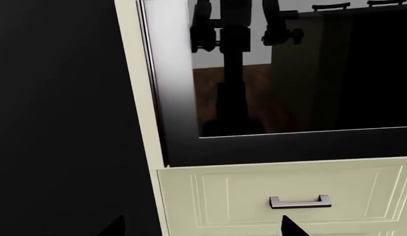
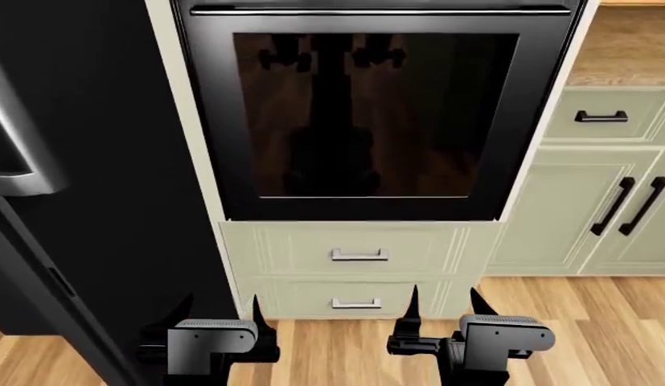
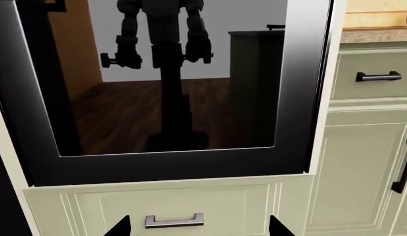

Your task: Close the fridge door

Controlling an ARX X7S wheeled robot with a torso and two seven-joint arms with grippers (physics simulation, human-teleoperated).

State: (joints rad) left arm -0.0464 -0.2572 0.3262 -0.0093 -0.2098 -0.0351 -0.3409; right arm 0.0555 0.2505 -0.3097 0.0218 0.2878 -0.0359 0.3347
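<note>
Standing ajar, fridge door (image 2: 85, 201) beside oven (image 2: 364, 121).

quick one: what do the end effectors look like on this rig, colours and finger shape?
Both alike: left end effector and right end effector each have a grey, rounded box-shaped body with a ribbed top strip, black mounts beneath, and two thin black fingers tapering to sharp points. No cables or markings visible.

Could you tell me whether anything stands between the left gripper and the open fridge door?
Nothing visible does. In the head view the left gripper hangs low over the wooden floor with its fingers apart and empty, and the tall glossy black fridge door with the silver bar handle stands just to its left, with only open space between them.
</note>
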